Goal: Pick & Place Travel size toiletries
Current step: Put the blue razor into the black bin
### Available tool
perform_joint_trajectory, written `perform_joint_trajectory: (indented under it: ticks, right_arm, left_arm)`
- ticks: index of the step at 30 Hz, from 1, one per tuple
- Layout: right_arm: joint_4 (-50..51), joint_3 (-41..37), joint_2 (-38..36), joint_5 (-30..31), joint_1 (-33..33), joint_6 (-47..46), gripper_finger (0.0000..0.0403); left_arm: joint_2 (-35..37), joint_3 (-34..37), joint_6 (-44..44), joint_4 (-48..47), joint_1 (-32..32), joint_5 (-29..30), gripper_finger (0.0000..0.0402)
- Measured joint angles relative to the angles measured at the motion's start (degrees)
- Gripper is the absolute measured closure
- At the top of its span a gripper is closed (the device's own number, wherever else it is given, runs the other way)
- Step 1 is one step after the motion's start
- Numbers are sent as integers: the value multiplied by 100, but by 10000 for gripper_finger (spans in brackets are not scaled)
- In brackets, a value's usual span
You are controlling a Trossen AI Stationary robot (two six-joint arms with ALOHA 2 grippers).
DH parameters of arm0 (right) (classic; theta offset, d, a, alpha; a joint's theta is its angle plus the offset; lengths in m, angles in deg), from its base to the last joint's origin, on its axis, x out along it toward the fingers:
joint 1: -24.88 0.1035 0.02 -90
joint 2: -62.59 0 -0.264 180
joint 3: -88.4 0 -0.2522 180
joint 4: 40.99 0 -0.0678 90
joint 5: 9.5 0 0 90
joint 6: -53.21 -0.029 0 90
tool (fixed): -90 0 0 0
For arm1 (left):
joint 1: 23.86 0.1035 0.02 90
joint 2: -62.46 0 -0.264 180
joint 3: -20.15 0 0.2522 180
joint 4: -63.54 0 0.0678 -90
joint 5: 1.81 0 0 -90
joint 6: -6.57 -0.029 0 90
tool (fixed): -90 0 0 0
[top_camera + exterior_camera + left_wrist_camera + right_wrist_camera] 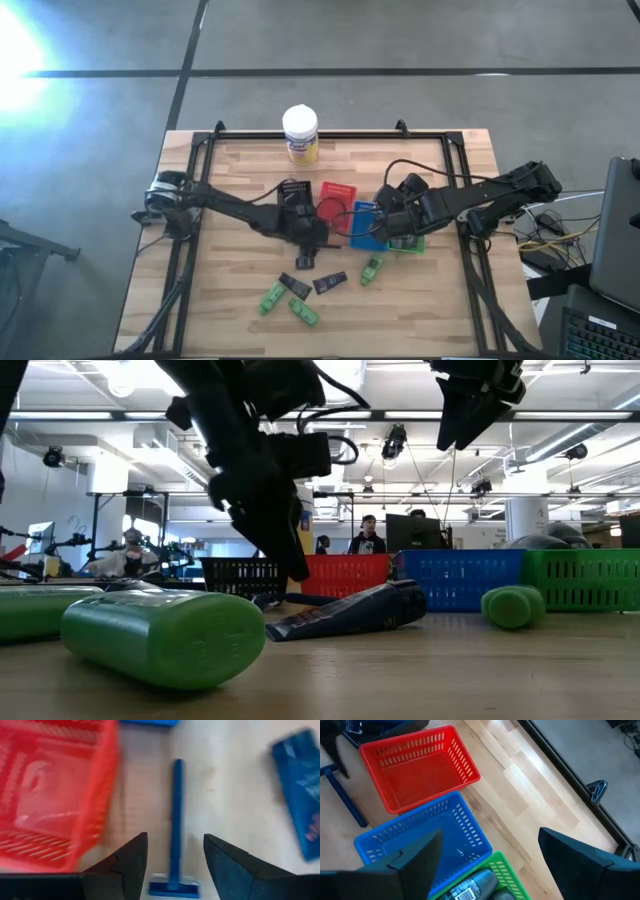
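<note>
Left gripper (175, 865) lined up over blue razor (176, 820)
Your fingers straddle its handle beside the red tray (55, 795), open, nothing held. Right gripper (490, 855) hangs wide and empty over the blue tray (420, 835).

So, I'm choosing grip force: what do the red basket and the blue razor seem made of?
Red basket: seemingly rigid moulded plastic, with slotted walls and a slight sheen. Blue razor: probably hard plastic too, with a smooth, evenly coloured handle; its head is too blurred to judge.
</note>
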Motion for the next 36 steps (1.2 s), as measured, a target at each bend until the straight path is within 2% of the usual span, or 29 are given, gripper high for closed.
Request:
perform_joint_trajectory:
  ticks: [5,13,25,29,36]
  right_arm:
    - [-2,-17,0,2,0,0,64]
    - [-9,-57,0,10,-74,-28,53]
    - [-4,-66,0,13,-153,-152,84]
    - [-5,-66,0,13,-151,-151,93]
    - [-7,-68,0,13,-167,-131,107]
  left_arm:
    - [0,10,-522,2,-242,106,204]
    - [0,205,-479,2,-155,395,204]
    - [-391,130,-355,195,-115,131,216]
    - [-396,50,-269,121,-115,75,240]
    - [-398,47,-305,-3,-194,21,321]
